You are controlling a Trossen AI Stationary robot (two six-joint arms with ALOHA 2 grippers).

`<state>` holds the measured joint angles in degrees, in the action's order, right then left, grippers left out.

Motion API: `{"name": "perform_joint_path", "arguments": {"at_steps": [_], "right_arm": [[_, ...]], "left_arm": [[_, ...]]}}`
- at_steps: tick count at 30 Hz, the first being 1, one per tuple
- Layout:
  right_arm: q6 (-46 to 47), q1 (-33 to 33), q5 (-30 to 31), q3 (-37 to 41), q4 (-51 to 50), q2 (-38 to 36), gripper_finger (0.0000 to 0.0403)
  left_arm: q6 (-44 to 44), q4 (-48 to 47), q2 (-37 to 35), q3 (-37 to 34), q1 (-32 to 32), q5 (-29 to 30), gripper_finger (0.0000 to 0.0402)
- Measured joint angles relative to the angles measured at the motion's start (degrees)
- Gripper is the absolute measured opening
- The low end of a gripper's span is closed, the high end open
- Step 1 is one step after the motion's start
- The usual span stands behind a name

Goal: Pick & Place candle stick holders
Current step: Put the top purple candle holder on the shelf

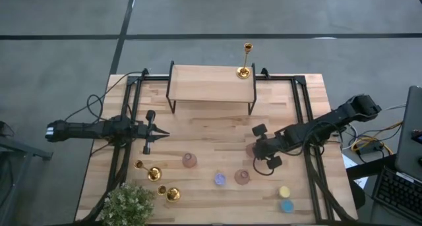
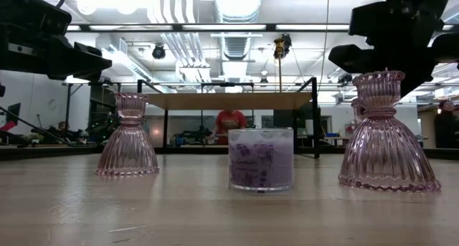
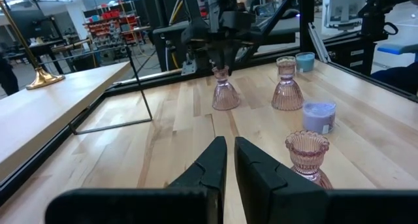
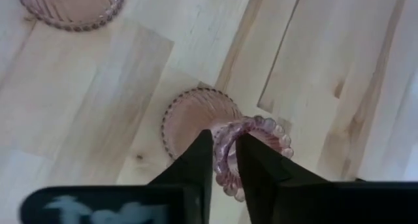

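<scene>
Right wrist view: right gripper pinched on the rim of a pink glass holder standing on the table. Left gripper closed, empty, hanging over the table's left side. One gold candlestick upright on the shelf; two more standing near the plant.

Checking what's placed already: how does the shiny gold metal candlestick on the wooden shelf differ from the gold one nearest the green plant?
The shiny gold metal candlestick on the wooden shelf stands upright; the gold candlestick nearest the green plant also stands upright, beside that green plant. The first is raised at the shelf's right end; the second rests on the wooden table. Both have domed bases and thin stems.
</scene>
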<state>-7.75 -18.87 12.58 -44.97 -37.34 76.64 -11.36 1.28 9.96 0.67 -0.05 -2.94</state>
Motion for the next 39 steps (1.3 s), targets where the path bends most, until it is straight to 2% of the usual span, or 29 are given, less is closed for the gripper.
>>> {"name": "perform_joint_path", "arguments": {"at_steps": [4, 9, 20, 29, 39], "right_arm": [[-0.36, -0.02, -0.25, -0.03, 0.08, -1.39, 0.0023], [-1.17, -0.02, 0.01, -3.52, -1.37, -3.63, 0.0025], [-10.74, 1.69, 12.49, -21.81, -11.72, -4.07, 0.0027], [-17.47, 10.88, 13.07, -35.45, -15.01, -4.16, 0.0028], [-25.48, 24.47, 12.38, -40.11, -15.38, -2.07, 0.0028]], "left_arm": [[-0.02, 0.00, 0.02, 0.00, -0.01, 0.00, 0.0035], [-0.01, 0.00, 0.02, 0.00, -0.01, 0.00, 0.0035], [-0.02, 0.00, 0.00, 0.00, 0.00, 0.00, 0.0035], [0.00, 0.00, 0.01, 0.00, 0.00, 0.00, 0.0035], [0.00, 0.00, 0.00, 0.00, 0.01, 0.02, 0.0035]]}}
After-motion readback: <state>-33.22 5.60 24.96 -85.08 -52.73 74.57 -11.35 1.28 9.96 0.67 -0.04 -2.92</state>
